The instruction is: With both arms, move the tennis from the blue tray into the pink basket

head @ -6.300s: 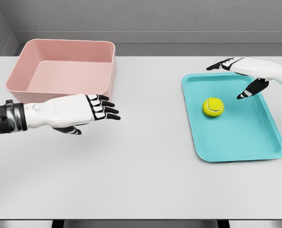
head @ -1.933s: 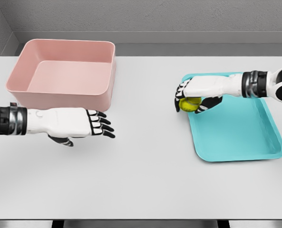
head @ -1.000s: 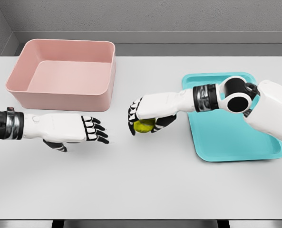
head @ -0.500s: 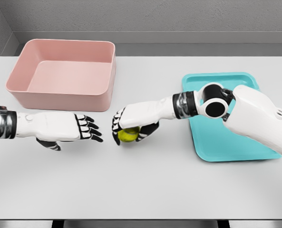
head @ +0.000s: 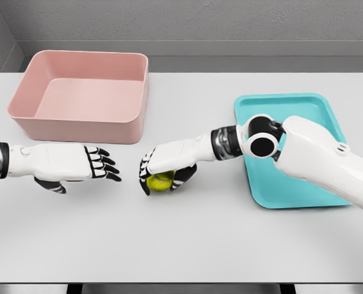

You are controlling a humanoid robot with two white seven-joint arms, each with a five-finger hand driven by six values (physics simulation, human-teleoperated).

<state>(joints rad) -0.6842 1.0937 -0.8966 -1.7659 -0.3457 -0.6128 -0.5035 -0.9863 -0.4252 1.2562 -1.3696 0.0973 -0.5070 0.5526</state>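
Head view of a two-arm handover staged at mid-worktop. The right hand (head: 166, 166) reaches across from the 3 o'clock side, its fingers curled down over the tennis ball (head: 161, 181), which sits low against the white worktop (head: 187, 245); whether the ball rests on the surface or hangs just above it cannot be told. The ball lies clear of the blue tray (head: 328, 116), which now carries nothing visible, and well short of the pink basket (head: 83, 92) at about 11 o'clock from the ball.

The left hand (head: 71, 164) holds nothing. Its fingers (head: 101, 165) are extended and slightly spread, pointing toward 3 o'clock, directly at the ball.

The governing relation is this: the ball lies at 3 o'clock from the left fingertips, near but apart, with a strip of bare worktop between the two hands. The right hand covers the ball's top and its 9 and 3 o'clock flanks, so the exposed side, judged from this view, is the one facing 6 o'clock. Being round, the ball offers no long axis to align with.

The left hand is the nearer to the basket, so the transfer probably falls to it: it would need to close the gap along the 3 o'clock line and take the ball before the right fingers open.
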